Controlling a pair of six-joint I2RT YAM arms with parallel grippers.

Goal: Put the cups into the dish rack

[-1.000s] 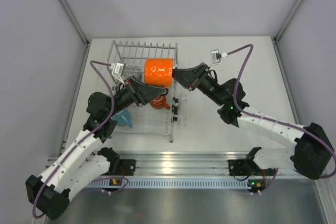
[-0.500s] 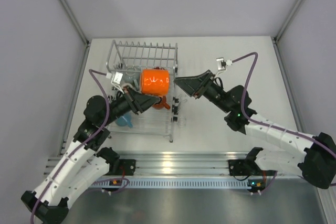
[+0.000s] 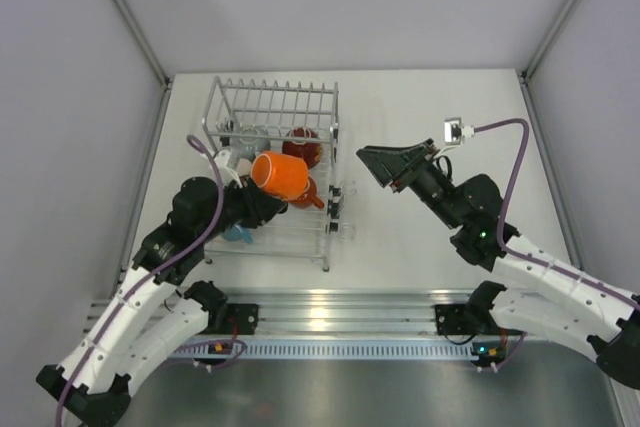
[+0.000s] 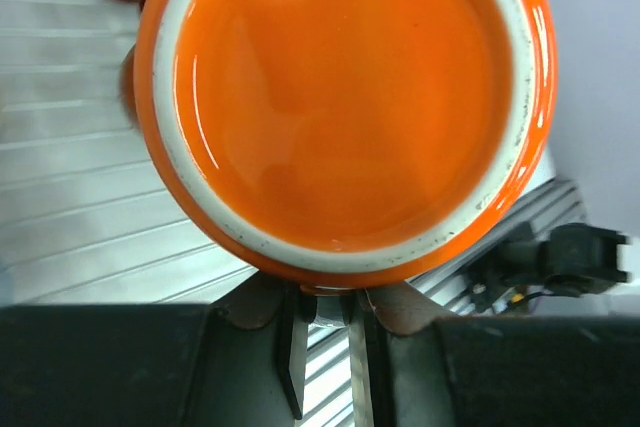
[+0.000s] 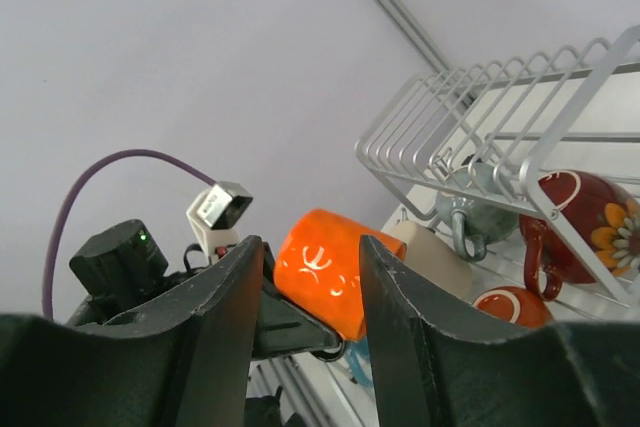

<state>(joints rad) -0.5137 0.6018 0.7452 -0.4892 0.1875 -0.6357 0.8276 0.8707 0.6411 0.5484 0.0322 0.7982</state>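
Observation:
The bright orange mug (image 3: 280,175) hangs tilted over the middle of the dish rack (image 3: 222,97), and my left gripper (image 3: 262,199) is shut on its handle. In the left wrist view the mug (image 4: 345,107) fills the frame above my left gripper (image 4: 327,312). My right gripper (image 3: 382,162) is open and empty, to the right of the rack; the right wrist view shows its open gripper (image 5: 312,247) facing the orange mug (image 5: 345,272). In the rack lie a dark red flowered mug (image 3: 302,144), a grey mug (image 3: 246,137), a beige mug (image 3: 228,159), a light blue mug (image 3: 238,231) and a red-orange mug (image 3: 303,197).
The rack's raised wire frame (image 5: 480,107) stands at its far side, and its right rail (image 3: 333,202) runs toward the near edge. Grey walls (image 3: 60,147) enclose the table on the left, back and right. An aluminium rail (image 3: 340,312) with the arm bases runs along the near edge.
My right gripper has let go of the orange mug and drawn back to the right. My left gripper has carried the mug down and to the left over the rack.

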